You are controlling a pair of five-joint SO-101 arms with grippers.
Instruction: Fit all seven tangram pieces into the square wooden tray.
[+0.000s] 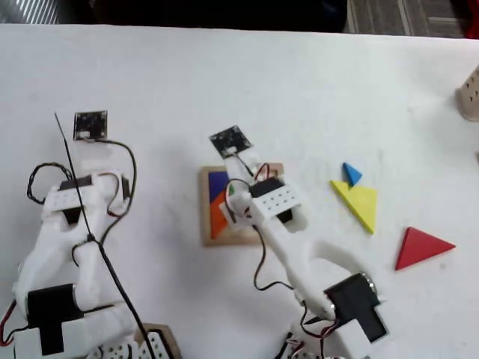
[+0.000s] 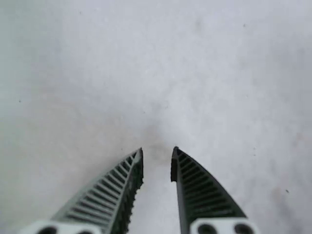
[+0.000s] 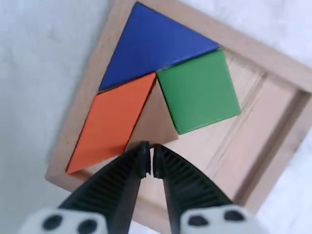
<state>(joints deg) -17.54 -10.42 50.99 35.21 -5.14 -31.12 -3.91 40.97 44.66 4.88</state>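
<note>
Tray, one; pieces in it, four: large blue triangle, orange parallelogram, green square, brown triangle; loose outside it, three: small blue triangle, yellow triangle, red triangle; my left gripper, right gripper: two.

Table: white and matte, it ran from the lower edge of the frame up to the dark strip at the top.
Holed wooden block: pale wood with rows of small holes, it stood at the upper right edge, cut off by the frame.
Wooden slab: light brown, only a corner showed at the lower left edge.
Background strip: dark, it lay along the top edge.
</note>
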